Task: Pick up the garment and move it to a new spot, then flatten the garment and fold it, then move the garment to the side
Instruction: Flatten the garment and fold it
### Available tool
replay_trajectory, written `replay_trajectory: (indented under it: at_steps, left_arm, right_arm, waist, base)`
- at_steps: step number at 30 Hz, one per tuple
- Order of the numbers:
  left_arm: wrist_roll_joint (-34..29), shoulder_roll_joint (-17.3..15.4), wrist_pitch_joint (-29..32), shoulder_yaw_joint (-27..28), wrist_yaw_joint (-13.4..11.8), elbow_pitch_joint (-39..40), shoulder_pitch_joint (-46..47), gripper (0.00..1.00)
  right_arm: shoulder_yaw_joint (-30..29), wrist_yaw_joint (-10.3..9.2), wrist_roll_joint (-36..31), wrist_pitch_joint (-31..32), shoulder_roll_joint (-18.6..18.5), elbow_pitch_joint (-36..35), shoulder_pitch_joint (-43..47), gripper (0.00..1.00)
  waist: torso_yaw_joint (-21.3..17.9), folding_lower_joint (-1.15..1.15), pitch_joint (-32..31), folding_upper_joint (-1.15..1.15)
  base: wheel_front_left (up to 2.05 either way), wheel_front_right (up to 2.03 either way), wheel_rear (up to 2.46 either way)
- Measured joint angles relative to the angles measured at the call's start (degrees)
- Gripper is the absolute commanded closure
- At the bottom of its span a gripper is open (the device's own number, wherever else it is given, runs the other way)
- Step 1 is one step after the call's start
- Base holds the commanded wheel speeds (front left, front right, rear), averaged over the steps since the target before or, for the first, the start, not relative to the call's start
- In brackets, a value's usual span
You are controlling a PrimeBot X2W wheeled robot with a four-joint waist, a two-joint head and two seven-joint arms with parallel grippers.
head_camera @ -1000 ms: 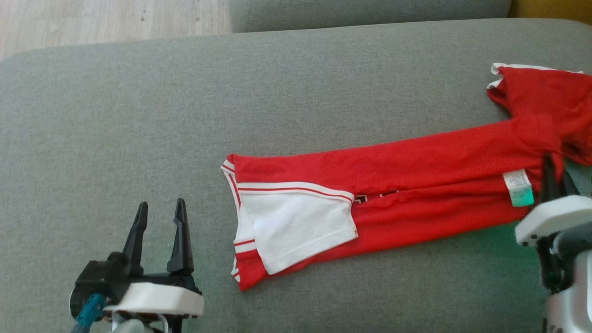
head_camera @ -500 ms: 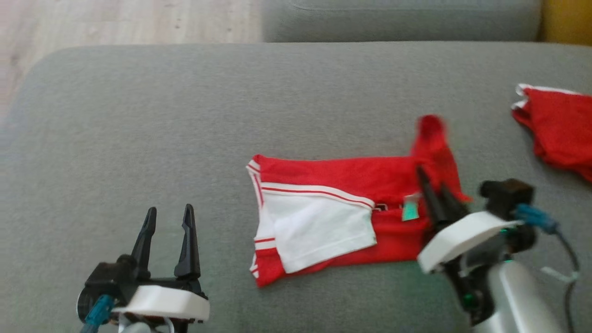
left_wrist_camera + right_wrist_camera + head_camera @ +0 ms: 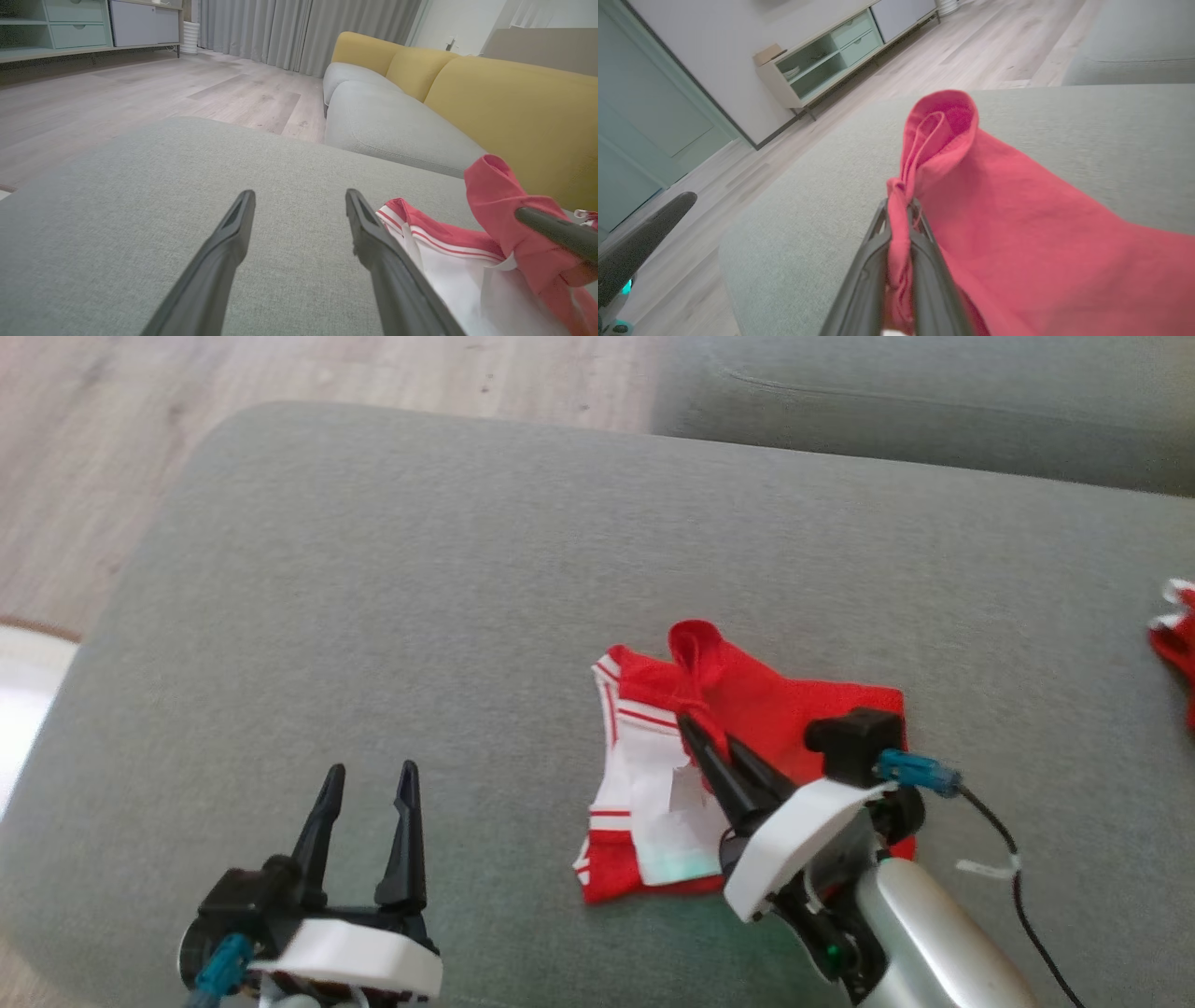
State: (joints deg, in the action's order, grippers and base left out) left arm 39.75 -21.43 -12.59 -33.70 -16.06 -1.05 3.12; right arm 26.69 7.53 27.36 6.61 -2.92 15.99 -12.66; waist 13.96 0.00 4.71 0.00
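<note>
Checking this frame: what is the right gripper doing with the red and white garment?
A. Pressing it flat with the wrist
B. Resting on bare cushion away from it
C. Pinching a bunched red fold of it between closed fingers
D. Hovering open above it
C: the right wrist view shows the right gripper shut on a bunched red fold of the garment; the left gripper is open over the cushion.

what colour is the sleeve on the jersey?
The sleeve is white with red stripe trim; the jersey body is red. Best in the head view.

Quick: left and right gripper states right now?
Left gripper: open, holding nothing.
Right gripper: shut on a fold of the red garment.
</note>
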Motion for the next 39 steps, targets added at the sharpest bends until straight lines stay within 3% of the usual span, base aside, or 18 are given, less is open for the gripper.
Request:
replay_trajectory:
  at_steps: [7, 9, 10, 11, 12, 17, 20, 30, 34, 39]
  left_arm:
    - [0.00, 0.51, 0.01, -1.10, 0.43, -0.66, 0.01, 0.00]
    - [0.00, 0.59, 0.01, -1.27, 0.43, -0.75, 0.01, 0.00]
    - [0.00, 0.66, 0.00, -1.29, 0.43, -0.76, 0.01, 0.00]
    - [0.00, 0.69, 0.00, -1.30, 0.43, -0.81, 0.01, 0.00]
    - [0.00, 0.69, 0.00, -1.30, 0.43, -0.81, 0.01, 0.00]
    - [0.00, 1.13, -0.02, -1.36, 0.45, -1.45, 0.02, 0.00]
    - [0.00, 1.77, -0.10, -1.46, 0.52, -1.88, 0.07, 0.00]
    - [-0.49, 2.66, -0.18, -2.07, 0.77, -2.56, 0.81, 0.00]
    - [-0.69, 3.11, -0.19, -2.26, 0.76, -3.33, 1.93, 0.00]
    - [-1.00, 3.47, -0.62, -2.18, 0.63, -4.74, 2.35, 0.00]
  right_arm:
    - [3.70, 0.00, 3.00, -2.10, -0.20, 8.21, -3.37, 1.00]
    - [4.98, 0.00, 3.72, -3.28, -0.29, 10.29, -4.70, 0.73]
    - [5.59, 0.00, 4.33, -4.00, -0.30, 11.16, -5.42, 0.47]
    - [6.30, 0.00, 5.15, -4.74, -0.34, 11.76, -6.10, 0.15]
    - [6.30, 0.00, 5.15, -4.74, -0.34, 11.76, -6.10, 0.00]
    - [9.70, 0.00, 7.50, -8.29, -0.40, 13.74, -9.66, 0.00]
    - [8.04, 0.00, 6.23, -12.18, -0.40, 15.17, -11.64, 0.00]
    - [-9.15, 0.00, -10.25, -18.26, -0.44, 15.33, -12.85, 0.00]
    - [-15.59, 0.00, -15.72, -18.68, -0.43, 11.50, -8.16, 0.00]
    - [-22.15, 0.00, -17.92, -18.18, -0.35, 6.24, 1.10, 0.00]
  waist:
    - [3.27, 0.00, 0.05, 0.00]
    - [3.63, 0.00, 0.02, 0.00]
    - [3.72, 0.00, 0.03, 0.00]
    - [3.75, 0.00, 0.08, 0.00]
    - [3.75, 0.00, 0.08, 0.00]
    - [3.00, 0.00, 0.11, 0.00]
    - [1.94, 0.00, 0.08, 0.00]
    - [-1.45, 0.01, -0.19, 0.00]
    - [-2.89, 0.01, -0.74, 0.00]
    - [-4.94, 0.00, -1.86, 0.00]
  base:
    - [0.00, 0.00, 0.00]
    - [0.00, 0.00, 0.00]
    - [0.00, 0.00, 0.00]
    - [0.00, 0.00, 0.00]
    - [0.00, 0.00, 0.00]
    - [0.00, 0.00, 0.00]
    - [0.00, 0.00, 0.00]
    - [0.00, 0.00, 0.00]
    - [0.00, 0.00, 0.00]
    - [0.00, 0.00, 0.00]
